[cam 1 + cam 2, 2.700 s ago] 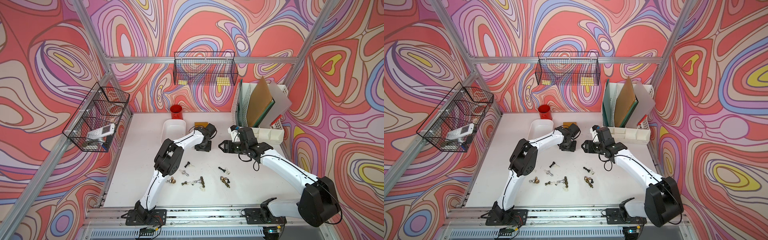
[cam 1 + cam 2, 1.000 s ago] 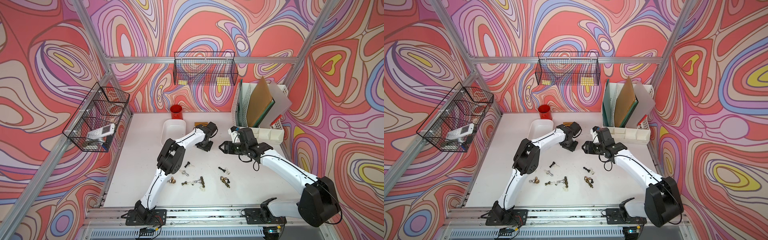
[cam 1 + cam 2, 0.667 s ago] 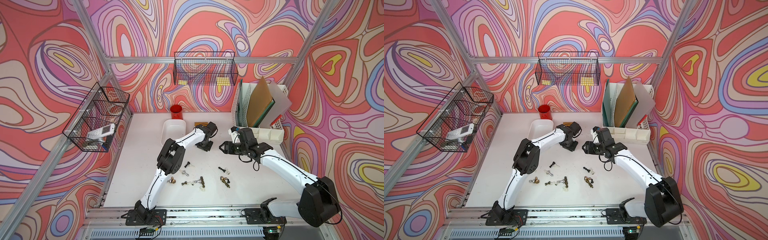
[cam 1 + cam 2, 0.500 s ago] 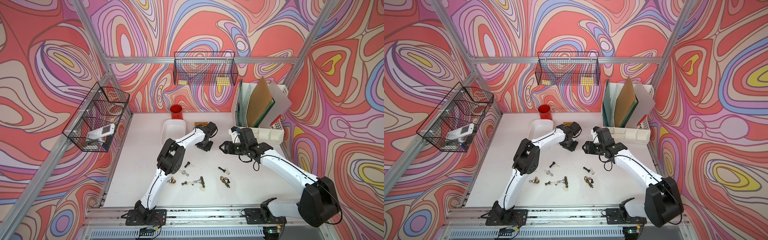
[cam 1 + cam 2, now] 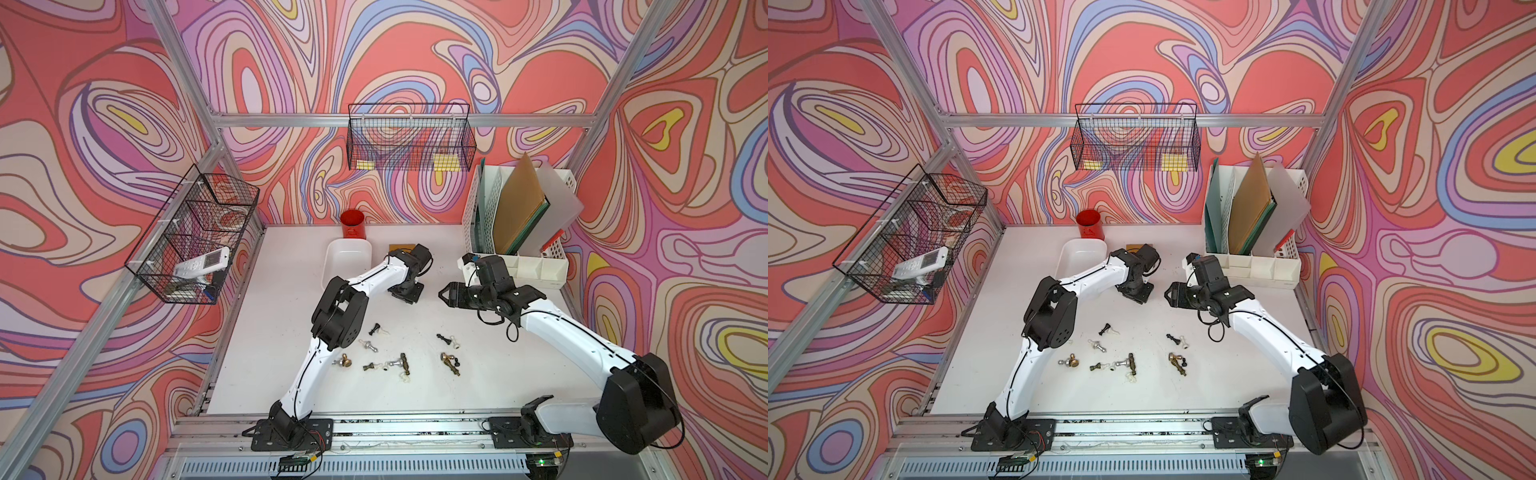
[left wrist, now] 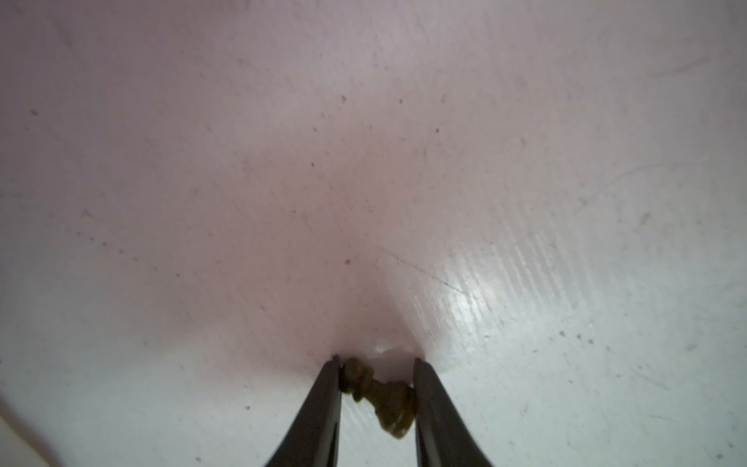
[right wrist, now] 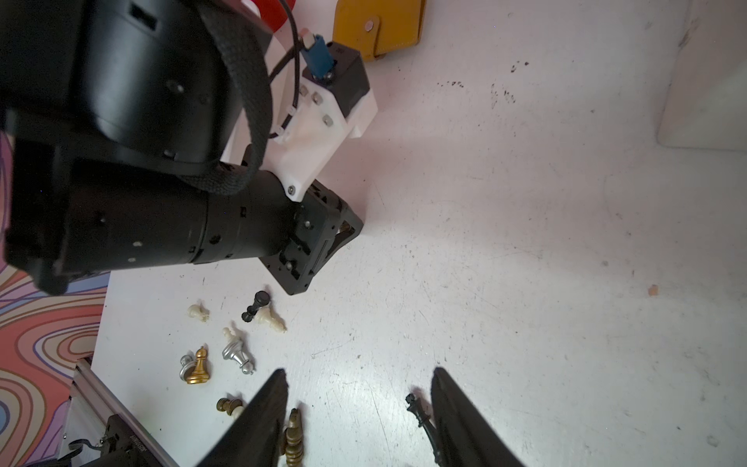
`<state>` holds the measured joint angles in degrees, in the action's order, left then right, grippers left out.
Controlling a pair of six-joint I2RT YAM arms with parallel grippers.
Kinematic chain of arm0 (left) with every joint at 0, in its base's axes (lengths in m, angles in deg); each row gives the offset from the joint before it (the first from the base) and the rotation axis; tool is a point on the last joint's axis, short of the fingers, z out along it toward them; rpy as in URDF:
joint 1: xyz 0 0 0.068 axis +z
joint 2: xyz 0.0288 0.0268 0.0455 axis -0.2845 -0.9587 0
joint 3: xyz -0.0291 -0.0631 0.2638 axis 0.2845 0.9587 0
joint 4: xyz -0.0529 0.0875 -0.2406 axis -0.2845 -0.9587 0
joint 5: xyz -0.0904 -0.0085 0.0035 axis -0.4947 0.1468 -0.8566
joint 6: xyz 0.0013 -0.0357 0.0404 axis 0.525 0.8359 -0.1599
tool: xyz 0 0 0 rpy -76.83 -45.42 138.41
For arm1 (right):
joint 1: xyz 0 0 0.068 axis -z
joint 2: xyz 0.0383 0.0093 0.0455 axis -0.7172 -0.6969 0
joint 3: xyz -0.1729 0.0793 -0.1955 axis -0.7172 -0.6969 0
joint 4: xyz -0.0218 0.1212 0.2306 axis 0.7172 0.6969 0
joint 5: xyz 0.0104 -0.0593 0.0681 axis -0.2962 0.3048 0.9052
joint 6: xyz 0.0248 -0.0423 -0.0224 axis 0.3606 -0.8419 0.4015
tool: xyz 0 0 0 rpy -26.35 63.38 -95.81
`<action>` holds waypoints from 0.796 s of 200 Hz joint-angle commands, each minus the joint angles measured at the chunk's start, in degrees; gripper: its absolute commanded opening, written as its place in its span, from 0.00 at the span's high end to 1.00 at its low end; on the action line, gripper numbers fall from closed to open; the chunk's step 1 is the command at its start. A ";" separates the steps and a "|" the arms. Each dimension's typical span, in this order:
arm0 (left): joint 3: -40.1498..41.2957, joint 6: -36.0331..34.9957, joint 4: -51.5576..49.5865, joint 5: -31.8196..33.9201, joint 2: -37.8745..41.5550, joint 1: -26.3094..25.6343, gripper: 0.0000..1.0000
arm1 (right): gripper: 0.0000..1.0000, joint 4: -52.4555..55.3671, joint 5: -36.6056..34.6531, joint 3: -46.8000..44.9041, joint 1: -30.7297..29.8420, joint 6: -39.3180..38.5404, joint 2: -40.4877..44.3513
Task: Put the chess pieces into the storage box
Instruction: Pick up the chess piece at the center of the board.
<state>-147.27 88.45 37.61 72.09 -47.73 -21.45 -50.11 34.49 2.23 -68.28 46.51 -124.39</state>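
Note:
A brass-gold chess piece (image 6: 384, 398) lies crosswise between the fingertips of my left gripper (image 6: 376, 360), its head against one finger and its base against the other. The gripper is shut on it, low at the table (image 6: 525, 283). In both top views this gripper (image 5: 405, 291) (image 5: 1133, 295) sits just right of the white storage box (image 5: 348, 259) (image 5: 1084, 251). My right gripper (image 5: 444, 294) (image 7: 359, 376) hovers open beside it, holding nothing. Several loose chess pieces (image 5: 395, 361) (image 7: 236, 351) lie nearer the front.
A red cup (image 5: 353, 223) stands behind the box. A mustard pouch (image 7: 380, 24) lies past the left wrist. A white file rack (image 5: 519, 216) and a compartment tray (image 5: 528, 268) fill the back right. Wire baskets (image 5: 409, 141) hang on the walls.
The left jaws have narrowed onto the brass-gold piece. Both arms have hardly moved, and the right jaws stay wide.

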 commanded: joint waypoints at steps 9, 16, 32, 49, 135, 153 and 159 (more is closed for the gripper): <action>1.15 0.29 -4.59 -0.41 3.68 0.62 0.74 | 0.42 -0.77 -0.61 0.29 0.05 0.69 1.04; 1.31 0.29 -4.70 -0.45 4.43 0.71 0.74 | 0.42 -0.87 -0.58 0.33 0.05 0.73 1.04; 1.49 0.37 -4.92 -0.59 6.62 1.13 0.74 | 0.42 -0.87 -0.37 0.45 0.05 0.79 0.85; 1.36 0.29 -5.11 -1.04 9.32 2.13 0.74 | 0.42 -0.78 -0.48 0.66 0.05 0.74 0.75; 0.90 -2.95 -6.84 2.12 14.72 13.75 0.73 | 0.42 -2.29 0.40 0.72 0.05 2.47 -0.66; 2.60 -3.92 -4.98 1.76 14.16 16.35 0.73 | 0.42 -1.84 0.49 0.98 0.04 2.55 -0.36; 2.69 -4.01 -4.72 1.92 13.67 17.11 0.73 | 0.42 -1.77 0.52 0.99 0.05 2.56 -0.29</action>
<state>-146.13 86.52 33.50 72.48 -32.40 -6.94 -51.40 34.70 2.23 -68.28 48.41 -124.54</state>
